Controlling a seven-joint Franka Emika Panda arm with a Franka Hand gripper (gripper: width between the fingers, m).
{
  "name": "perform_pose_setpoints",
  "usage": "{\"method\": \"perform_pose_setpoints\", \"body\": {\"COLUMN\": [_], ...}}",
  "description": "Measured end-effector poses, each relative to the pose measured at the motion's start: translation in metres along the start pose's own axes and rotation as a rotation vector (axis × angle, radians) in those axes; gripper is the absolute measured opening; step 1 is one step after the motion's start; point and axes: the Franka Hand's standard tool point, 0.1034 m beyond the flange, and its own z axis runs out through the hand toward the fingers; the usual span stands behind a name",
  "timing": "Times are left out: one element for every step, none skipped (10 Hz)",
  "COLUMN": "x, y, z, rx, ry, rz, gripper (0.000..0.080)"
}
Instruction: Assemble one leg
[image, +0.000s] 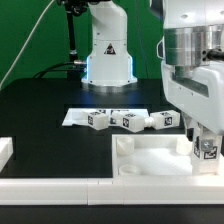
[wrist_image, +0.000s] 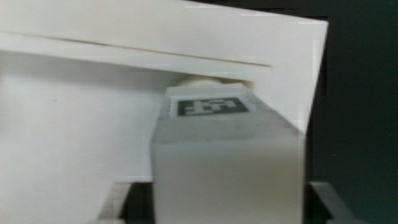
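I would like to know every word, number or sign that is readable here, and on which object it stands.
No words or numbers can be read.
Robot base: a small dark triangle sign, too small to read.
Legs: black-and-white square tags, patterns only.
Held leg: the same kind of tag, blurred.

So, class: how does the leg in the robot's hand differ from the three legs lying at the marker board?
The held leg stands upright over the panel, gripped by the hand; the three loose legs lie free at the marker board, none touched. The held one is mostly hidden; the loose ones show fully. All are small, white and tagged.
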Motion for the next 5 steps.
{"method": "perform_pose_setpoints", "body": {"x": [-0.0011,-0.0008,-0.0011,-0.0006,-0.0049], "y": [0.0001,0.0002,0.0002,-0.0007,-0.0004], "z": [-0.0001,0.0000,0.0003,-0.0002,0.0003], "rx": [-0.001,-0.001,-0.001,0.001,-0.002], "ry": [0.001,0.000,0.000,0.006,0.007], "rz": [-0.001,-0.017,-0.034,-0.252,-0.517], "gripper": [0.0287,0.0287,0.0287,0.0467,0.0584]}}
